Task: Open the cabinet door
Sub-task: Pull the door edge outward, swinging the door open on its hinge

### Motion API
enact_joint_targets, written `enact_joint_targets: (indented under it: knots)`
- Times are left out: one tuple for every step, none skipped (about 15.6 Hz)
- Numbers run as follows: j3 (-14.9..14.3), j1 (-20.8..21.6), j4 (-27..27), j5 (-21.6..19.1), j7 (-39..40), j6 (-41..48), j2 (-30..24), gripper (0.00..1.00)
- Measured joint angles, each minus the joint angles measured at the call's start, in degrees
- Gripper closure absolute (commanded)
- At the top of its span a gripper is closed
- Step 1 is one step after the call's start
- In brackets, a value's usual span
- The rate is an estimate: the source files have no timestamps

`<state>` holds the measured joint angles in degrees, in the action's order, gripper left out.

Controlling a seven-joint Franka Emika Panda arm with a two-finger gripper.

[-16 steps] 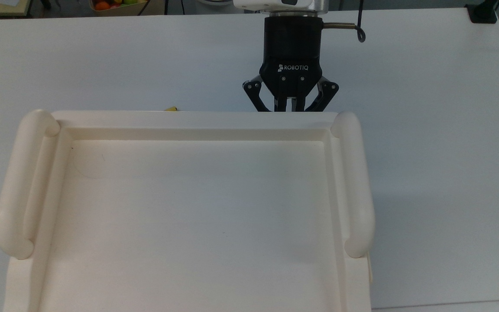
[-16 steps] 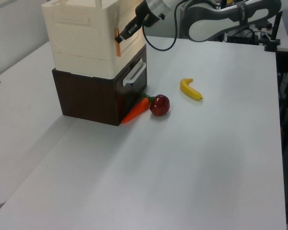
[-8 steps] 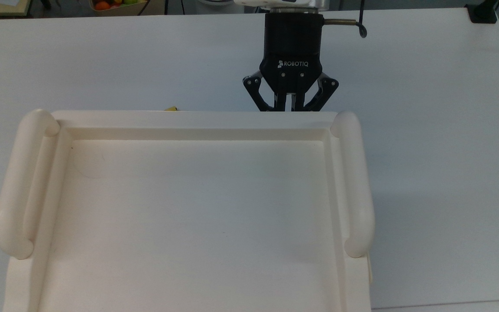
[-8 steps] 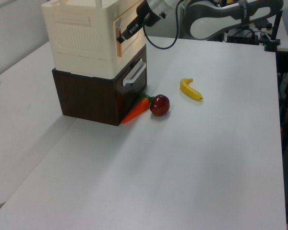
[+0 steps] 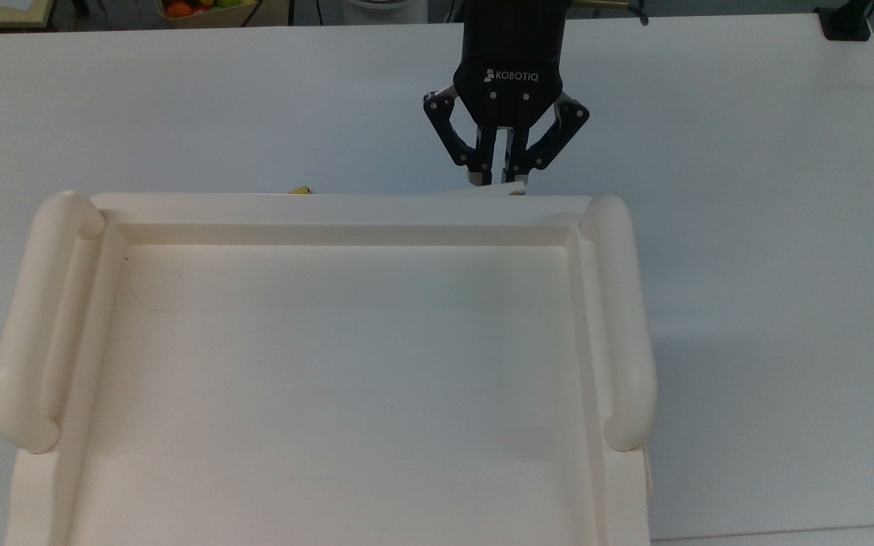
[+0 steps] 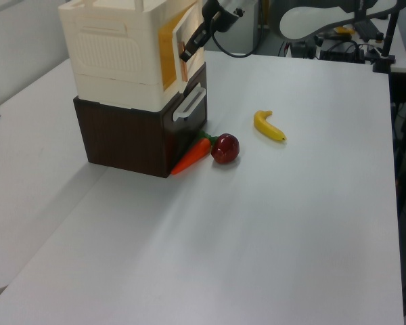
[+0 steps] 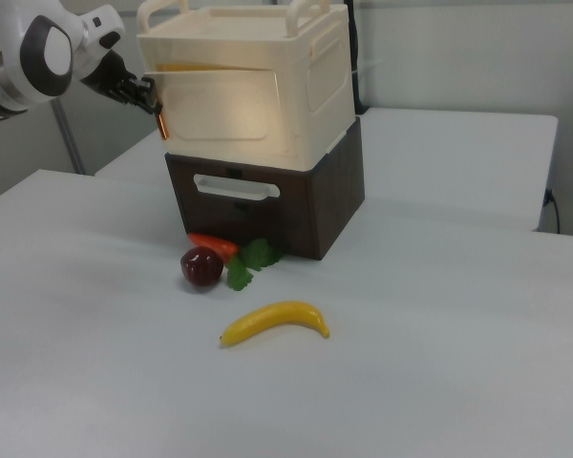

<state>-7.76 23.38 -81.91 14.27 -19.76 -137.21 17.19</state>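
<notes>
The cream cabinet (image 6: 111, 57) stands on a dark brown drawer unit (image 6: 122, 139). Its cabinet door (image 7: 224, 110) is swung partly out, and the cabinet's yellow-orange interior shows in the left view. From the top view only a thin sliver of the door (image 5: 479, 191) sticks out past the cabinet's recessed top (image 5: 611, 318). My black gripper (image 5: 498, 180) is shut on the door's free edge, where a small orange handle (image 7: 162, 126) sits. The gripper (image 6: 187, 51) reaches in from the table side, and it is at the right view's left (image 7: 151, 96).
A carrot (image 6: 191, 154) and a red apple (image 6: 224, 148) lie against the drawer unit's front. A banana (image 6: 268, 126) rests further out on the white table (image 6: 291, 223). The drawer has a white handle (image 6: 189, 105).
My gripper has pulled back from the cabinet front, still gripping the door's edge. The door has swung from nearly closed to partly open, exposing the cabinet's yellow-orange interior.
</notes>
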Motion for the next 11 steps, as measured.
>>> enact_joint_targets:
  knots:
    - [0.01, -0.02, 0.0, -0.49, -0.14, 1.65, -0.38, 0.41]
    - [-0.01, -0.14, -0.02, -1.35, -0.2, 4.27, -0.76, 0.26]
    - [-0.05, -0.32, -0.03, -2.3, -0.2, 6.82, -1.14, 0.21]
    - [-0.05, -0.55, -0.03, -3.09, -0.2, 9.03, -1.53, 0.14]
    - [-0.05, -0.67, -0.03, -3.72, -0.2, 11.07, -1.94, 0.09]
    - [-0.06, -0.69, -0.03, -4.15, -0.19, 13.22, -2.43, 0.09]
    - [-0.06, -0.67, -0.02, -4.33, -0.19, 15.33, -3.03, 0.09]
    - [-0.06, -0.66, 0.0, -4.36, -0.19, 17.15, -3.72, 0.09]
    - [-0.06, -0.65, 0.02, -4.36, -0.04, 18.79, -4.57, 0.09]
    - [-0.06, -0.64, 0.05, -4.37, 0.27, 20.27, -5.61, 0.09]
    - [-0.06, -0.64, 0.06, -4.37, 0.57, 21.17, -6.61, 0.09]
